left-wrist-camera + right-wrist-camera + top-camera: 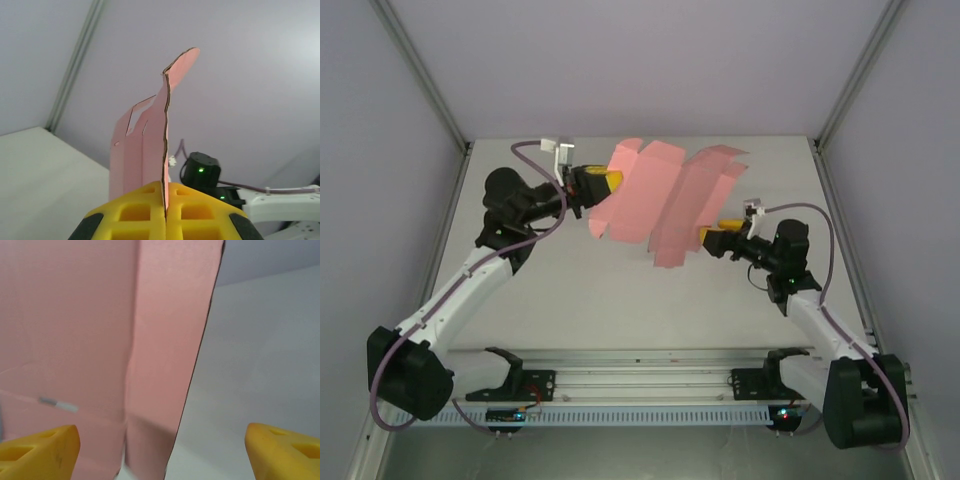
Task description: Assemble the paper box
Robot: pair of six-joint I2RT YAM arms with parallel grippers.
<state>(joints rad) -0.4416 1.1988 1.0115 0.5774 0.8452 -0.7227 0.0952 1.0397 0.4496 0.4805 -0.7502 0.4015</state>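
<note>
Item: paper box (pixel 665 200), plain pink card, unfolded as a die-cut sheet with creases and flaps, held over the middle-back of the table (pixel 620 300) between my two arms. Whether its lower edge touches the surface I cannot tell. My left gripper (pixel 610 181): yellow fingers closed tight on the sheet's left edge. My left wrist camera sees the card (pixel 150 150) edge-on, pinched in the seam of that gripper (pixel 165 200) and rising away from it. My right gripper (pixel 705 238): at the sheet's lower right edge, fingers spread wide, gripping nothing. From my right wrist that gripper (pixel 162 445) faces the pink panel (pixel 100 315) close ahead. Surface: matte off-white, bare around the sheet. Room: pale grey-lilac walls on three sides, a slanted metal post (pixel 420 70) at the back left corner. Near edge: a slotted metal rail (pixel 640 375) between my bases.
</note>
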